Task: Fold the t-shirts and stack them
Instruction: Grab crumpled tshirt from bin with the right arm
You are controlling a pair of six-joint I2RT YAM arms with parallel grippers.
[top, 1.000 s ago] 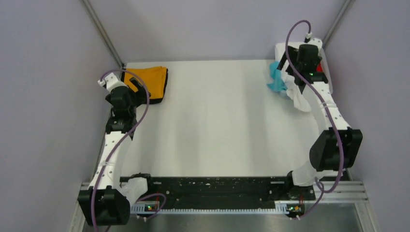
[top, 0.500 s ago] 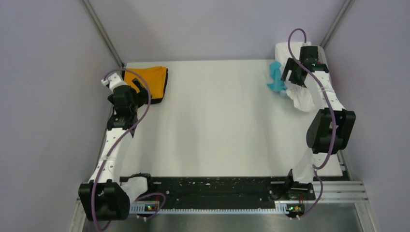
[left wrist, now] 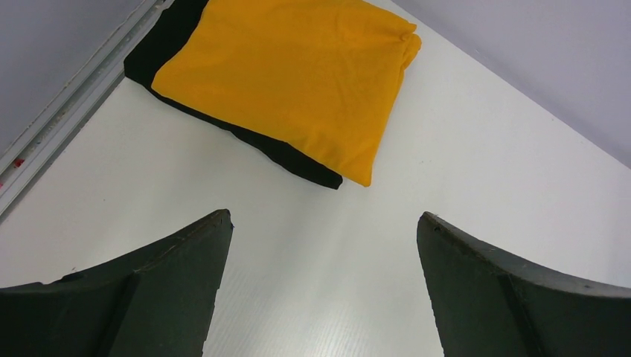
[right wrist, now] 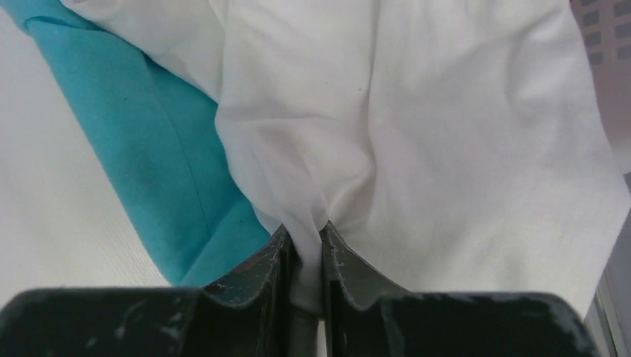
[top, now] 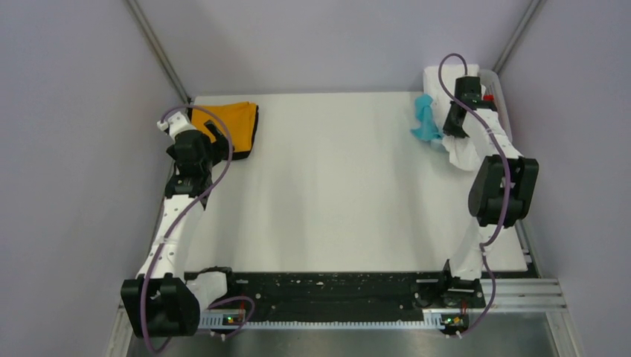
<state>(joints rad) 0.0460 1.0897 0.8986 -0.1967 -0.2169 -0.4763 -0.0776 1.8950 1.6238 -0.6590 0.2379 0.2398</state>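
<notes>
- While the left gripper (left wrist: 324,217) hangs over the far-left part of the table (top: 335,186), its two dark fingers stand wide apart with nothing between them.
- Orange t-shirt (left wrist: 290,74): folded into a flat packet in the far-left corner, just beyond the left gripper's fingertips and not touching them. Its black trim (left wrist: 283,149) shows along the near and left edges. In the top view the packet (top: 232,121) lies against the table's far edge.
- Middle of the table: bare white surface with faint ripples.
- Light blue t-shirt (top: 425,123): bunched at the far right, hanging toward the table. In the right wrist view it (right wrist: 149,149) lies left of the white cloth, partly tucked under it.
- Right gripper (right wrist: 303,236): jaws drawn nearly together and clamped on a pinched ridge of the white t-shirt (right wrist: 446,134), which puckers into creases at the fingertips.
- White t-shirt in the top view (top: 463,152): a crumpled heap spilling from the far-right corner onto the table, with the right gripper (top: 455,126) on top of it.
- Basket (top: 500,93): white lattice, at the far-right edge behind the heap. A small bit of red cloth (top: 487,97) shows inside it; I cannot tell its shape.
</notes>
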